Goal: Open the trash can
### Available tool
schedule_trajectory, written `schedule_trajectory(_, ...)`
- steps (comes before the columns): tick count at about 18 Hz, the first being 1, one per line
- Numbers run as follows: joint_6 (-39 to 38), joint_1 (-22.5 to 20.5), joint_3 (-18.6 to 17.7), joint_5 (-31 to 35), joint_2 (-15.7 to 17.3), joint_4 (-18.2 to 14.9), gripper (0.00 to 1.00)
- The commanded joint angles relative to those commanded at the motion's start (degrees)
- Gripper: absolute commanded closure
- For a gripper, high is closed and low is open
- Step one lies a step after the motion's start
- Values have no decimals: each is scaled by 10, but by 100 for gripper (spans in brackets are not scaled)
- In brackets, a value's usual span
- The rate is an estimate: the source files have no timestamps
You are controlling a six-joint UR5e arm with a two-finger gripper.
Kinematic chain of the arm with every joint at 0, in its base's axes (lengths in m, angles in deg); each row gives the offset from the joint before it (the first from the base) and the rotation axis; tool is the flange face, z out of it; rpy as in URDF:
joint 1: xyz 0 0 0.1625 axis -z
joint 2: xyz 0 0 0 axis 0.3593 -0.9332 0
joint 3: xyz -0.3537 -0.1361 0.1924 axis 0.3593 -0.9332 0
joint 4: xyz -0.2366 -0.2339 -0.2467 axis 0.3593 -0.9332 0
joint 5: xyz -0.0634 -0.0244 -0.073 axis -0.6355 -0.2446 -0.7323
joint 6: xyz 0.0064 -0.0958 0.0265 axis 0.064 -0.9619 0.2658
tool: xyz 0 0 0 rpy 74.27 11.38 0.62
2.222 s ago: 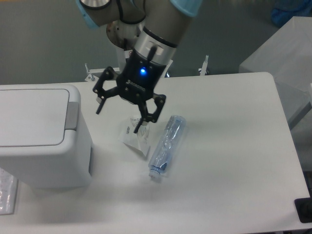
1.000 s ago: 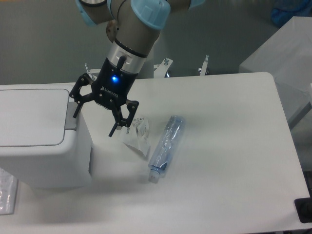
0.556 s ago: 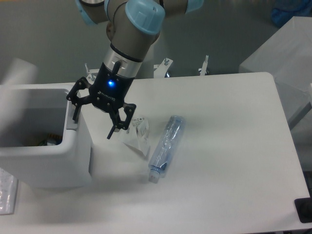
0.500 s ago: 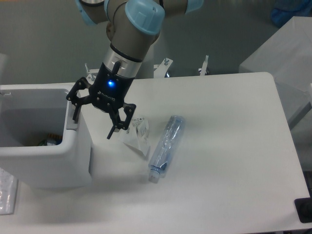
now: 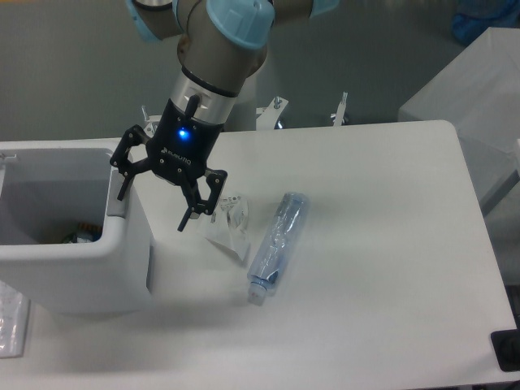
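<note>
At the lower left edge of the frame a clear plastic item (image 5: 11, 321) lies on the desk (image 5: 382, 268), partly cut off. Beside it, filling the left side of the frame, stands the trash can (image 5: 89, 268), a large boxy white bin with rounded corners. Its top is open, so the grey inside shows, with a few scraps of rubbish low in the opening. A grey tab (image 5: 119, 203) sits on the bin's right rim.

Just above that rim, in the upper left centre, hangs the claw (image 5: 154, 201), black with a blue light glowing on its body. Its two fingers are spread apart and grip nothing; the left finger (image 5: 123, 180) is right at the grey tab, though contact cannot be made out, and the right finger (image 5: 195, 210) points down beside the bin's right wall.

Right of the claw, a small crumpled clear wrapper (image 5: 230, 229) lies on the desk. Just beside it, towards the centre, lies a squashed clear plastic bottle (image 5: 279, 241) on its side, cap toward the bottom of the frame.
</note>
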Motion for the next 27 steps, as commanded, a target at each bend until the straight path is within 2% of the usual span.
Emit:
schedule_trajectory(2,0,-27,18,0,-14,0,0)
schedule_trajectory(4,2,-33,44,11,-40,1,0)
schedule_trajectory(8,21,-64,83,89,-103,1,0)
schedule_trajectory(11,23,-64,115,122,-140,-1,0)
schedule_trajectory(14,25,-79,126,152,-173,1,0)
schedule_trajectory(16,57,-95,115,171,-177,-3,0)
schedule_trajectory(18,138,-116,100,184,-175,-8,0)
schedule_trajectory(20,202,-119,86,193,-178,-8,0)
schedule_trajectory(23,237,-119,81,221,-178,-10,0)
schedule_trajectory(25,254,-118,78,250,-177,-25,0)
schedule_trajectory(27,293,-119,93,292,-176,-60,0)
